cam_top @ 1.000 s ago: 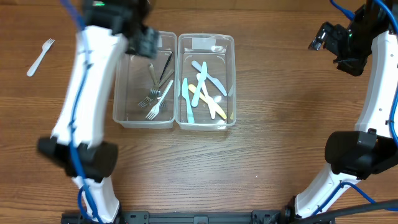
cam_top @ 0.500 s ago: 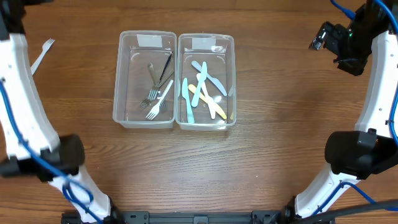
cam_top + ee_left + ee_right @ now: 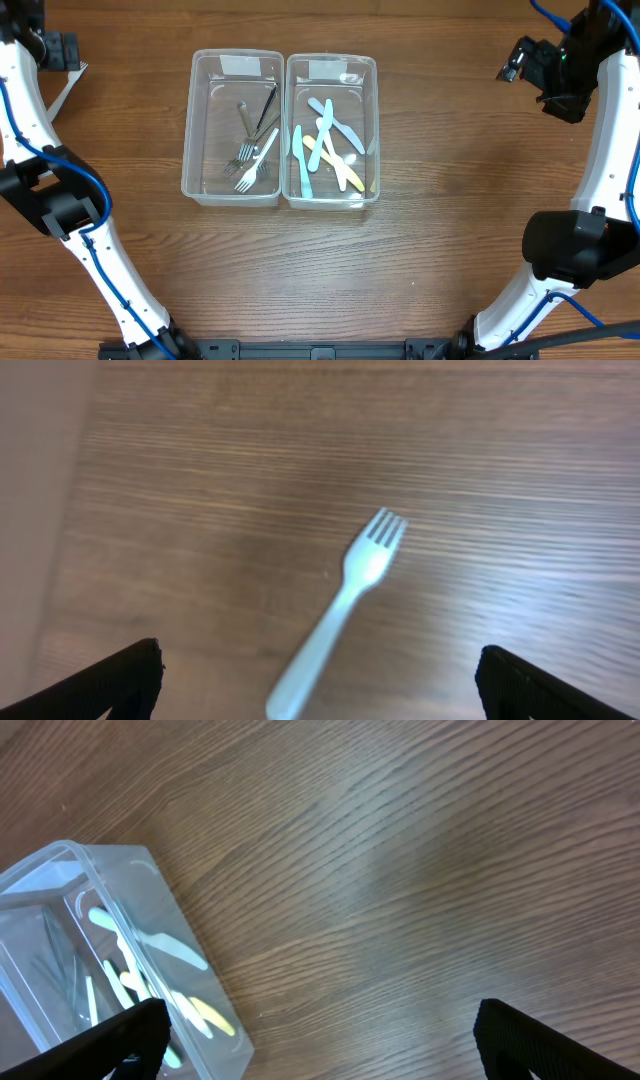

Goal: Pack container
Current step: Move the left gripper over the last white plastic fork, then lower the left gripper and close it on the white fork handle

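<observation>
Two clear plastic containers stand side by side. The left container (image 3: 187, 130) holds several metal forks (image 3: 250, 150). The right container (image 3: 377, 120) holds blue and yellow plastic knives (image 3: 325, 140). A pale plastic fork (image 3: 345, 600) lies loose on the wood at the far left, partly covered in the overhead view by my left arm, its tines and part of its handle (image 3: 61, 96) showing. My left gripper (image 3: 320, 690) hangs open above that fork, handle between the spread fingers, not touching. My right gripper (image 3: 320, 1040) is open and empty, high at the back right, well to the right of the right container.
The wooden table (image 3: 460, 220) carries only the two containers and the loose fork. At the far left of the left wrist view the table's edge (image 3: 60, 540) runs close to the fork. The arm bases (image 3: 570, 250) stand at the front edge, either side of the middle.
My left arm has swung from over the left container to the far left, above the loose fork, and its jaws have opened wider. The right arm has not moved.
</observation>
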`<state>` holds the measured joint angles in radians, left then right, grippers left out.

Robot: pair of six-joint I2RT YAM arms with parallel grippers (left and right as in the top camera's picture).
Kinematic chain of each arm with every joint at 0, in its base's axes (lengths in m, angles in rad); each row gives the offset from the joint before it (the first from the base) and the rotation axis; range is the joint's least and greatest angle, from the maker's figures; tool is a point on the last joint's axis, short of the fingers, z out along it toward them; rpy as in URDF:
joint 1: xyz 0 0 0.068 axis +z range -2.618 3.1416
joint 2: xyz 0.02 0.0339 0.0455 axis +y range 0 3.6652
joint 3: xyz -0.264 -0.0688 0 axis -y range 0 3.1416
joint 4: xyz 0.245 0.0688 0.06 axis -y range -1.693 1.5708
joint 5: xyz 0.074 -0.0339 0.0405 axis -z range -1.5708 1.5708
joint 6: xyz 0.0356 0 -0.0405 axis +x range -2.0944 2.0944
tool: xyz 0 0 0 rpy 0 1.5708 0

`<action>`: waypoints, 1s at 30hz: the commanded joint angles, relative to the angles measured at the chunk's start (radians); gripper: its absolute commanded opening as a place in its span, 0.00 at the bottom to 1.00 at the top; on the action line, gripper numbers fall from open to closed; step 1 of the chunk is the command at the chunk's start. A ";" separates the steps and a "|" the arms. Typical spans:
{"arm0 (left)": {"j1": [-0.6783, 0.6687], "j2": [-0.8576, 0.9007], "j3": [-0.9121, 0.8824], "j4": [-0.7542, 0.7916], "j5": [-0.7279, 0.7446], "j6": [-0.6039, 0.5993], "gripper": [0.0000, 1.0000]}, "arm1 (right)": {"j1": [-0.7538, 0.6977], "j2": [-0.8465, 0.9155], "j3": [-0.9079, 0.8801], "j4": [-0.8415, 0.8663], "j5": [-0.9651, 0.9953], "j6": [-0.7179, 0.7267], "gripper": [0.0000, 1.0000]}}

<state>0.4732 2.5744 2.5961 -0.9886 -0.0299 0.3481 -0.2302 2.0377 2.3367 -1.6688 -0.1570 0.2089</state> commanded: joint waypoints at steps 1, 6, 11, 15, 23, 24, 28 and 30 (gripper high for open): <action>0.021 0.065 -0.003 0.062 0.096 0.121 0.97 | -0.001 -0.016 -0.002 0.002 0.006 0.014 1.00; 0.019 0.130 -0.003 0.108 0.172 0.253 0.94 | -0.001 -0.016 -0.002 0.002 0.006 0.040 1.00; 0.009 0.187 -0.003 0.179 0.195 0.311 0.99 | -0.001 -0.016 -0.002 -0.010 0.006 0.053 1.00; 0.009 0.222 -0.004 0.214 0.223 0.311 1.00 | -0.001 -0.016 -0.002 -0.012 0.006 0.054 1.00; 0.006 0.285 -0.004 0.237 0.238 0.306 0.99 | -0.001 -0.016 -0.002 -0.017 0.006 0.084 1.00; 0.006 0.293 -0.004 0.237 0.238 0.301 0.99 | -0.001 -0.016 -0.002 -0.020 0.006 0.084 1.00; 0.004 0.304 -0.004 0.237 0.241 0.285 0.96 | -0.001 -0.016 -0.002 -0.024 0.006 0.085 1.00; 0.009 0.304 -0.005 0.237 0.241 0.244 0.92 | -0.001 -0.016 -0.002 -0.024 0.007 0.084 1.00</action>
<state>0.4850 2.7998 2.5984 -0.7353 0.2073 0.6292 -0.2302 2.0377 2.3363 -1.6947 -0.1566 0.2855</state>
